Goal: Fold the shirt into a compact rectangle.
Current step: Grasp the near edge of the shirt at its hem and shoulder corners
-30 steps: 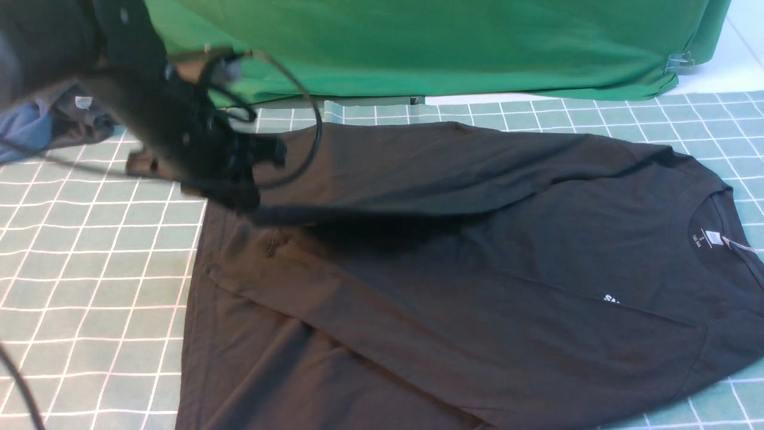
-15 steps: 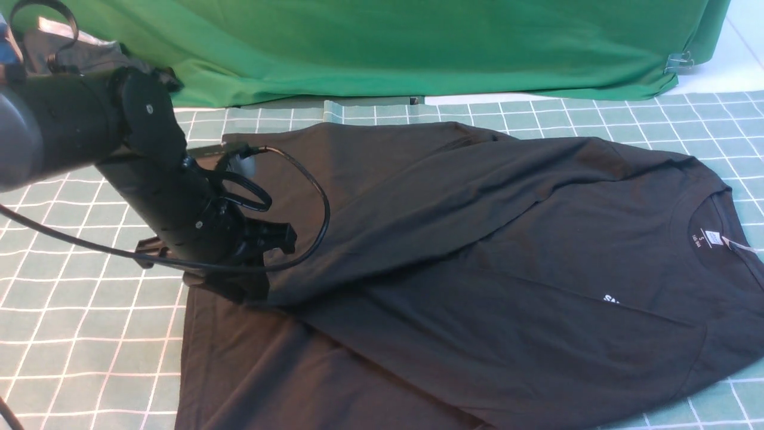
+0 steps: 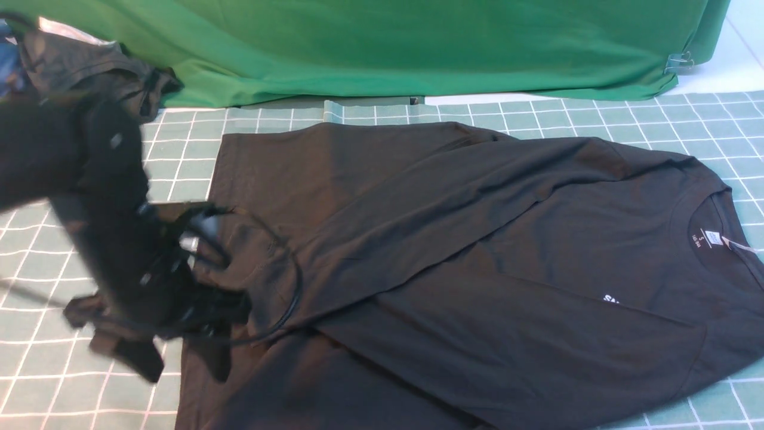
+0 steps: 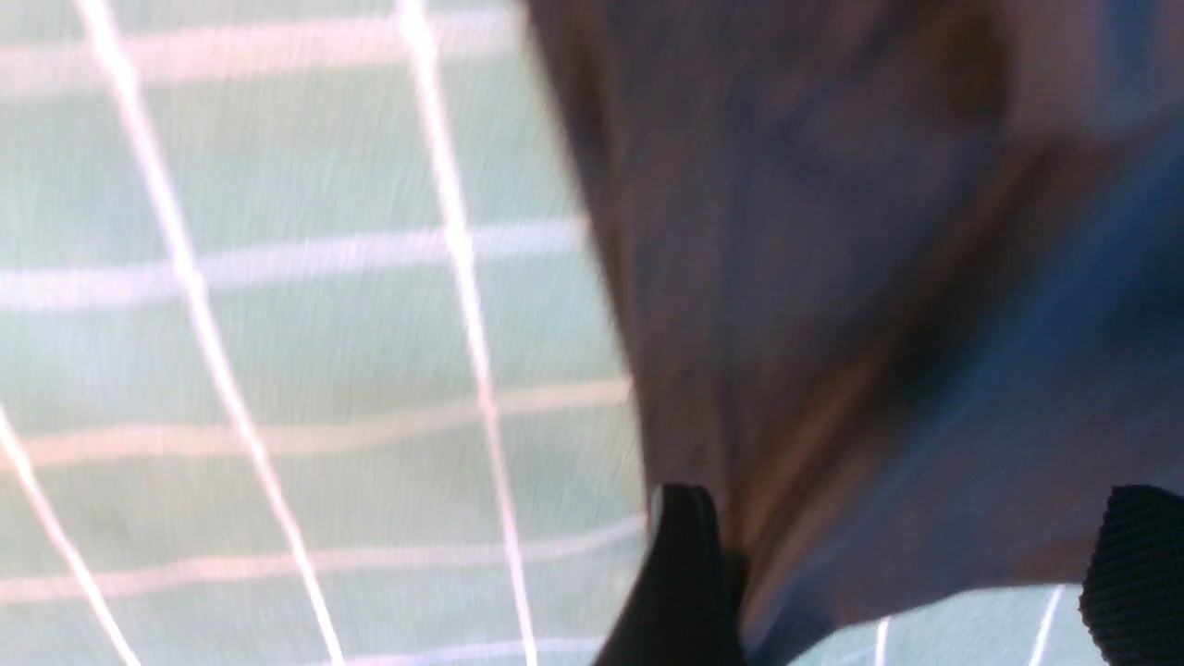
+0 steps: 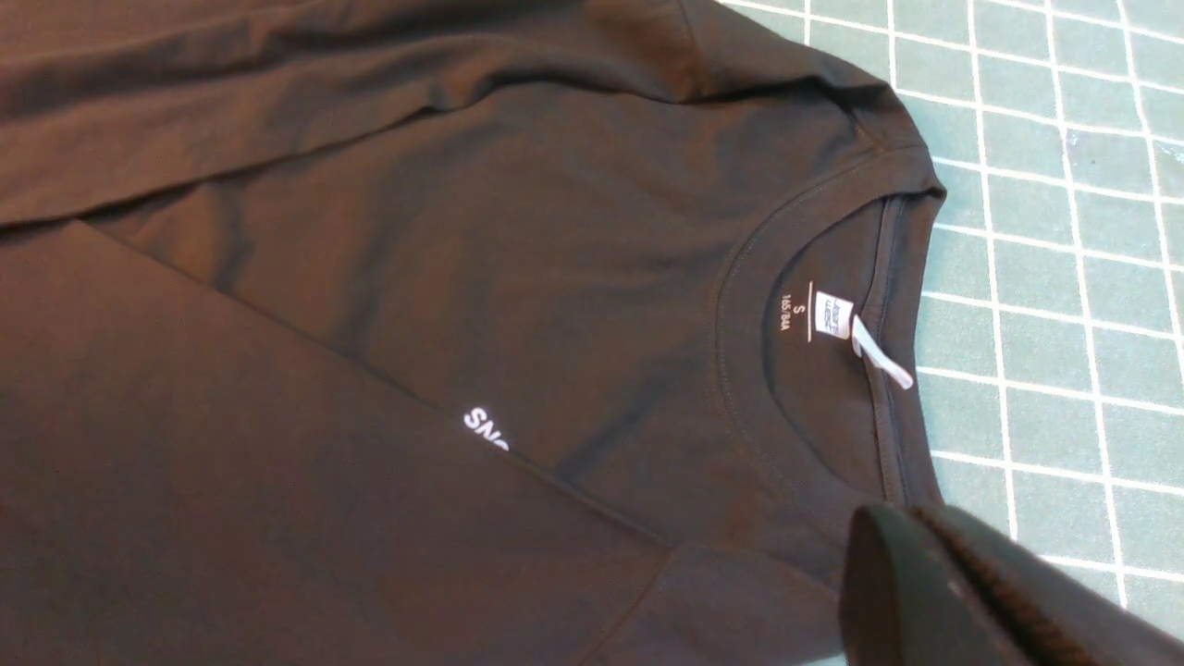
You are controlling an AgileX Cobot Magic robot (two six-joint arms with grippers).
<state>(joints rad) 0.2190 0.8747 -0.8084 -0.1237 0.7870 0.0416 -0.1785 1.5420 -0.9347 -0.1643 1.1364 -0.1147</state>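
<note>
The black shirt lies flat on the checked mat, neck to the right and hem to the left. Both long sleeves are laid slantwise across the body. The neck label and part of the white chest print show. My left gripper is blurred at the hem's near-left edge. In the left wrist view it is open, fingers wide apart over the shirt's edge, gripping nothing. My right gripper is shut and empty, hovering by the collar; it is out of the front view.
A green cloth drapes along the back, with a clip at its right end. A dark grey garment and a bit of blue fabric lie at the back left. The green checked mat shows left of the shirt.
The left gripper carried one sleeve end down onto the shirt's body, opened and let it go. It has since swung toward the near-left hem. The right arm has not moved.
</note>
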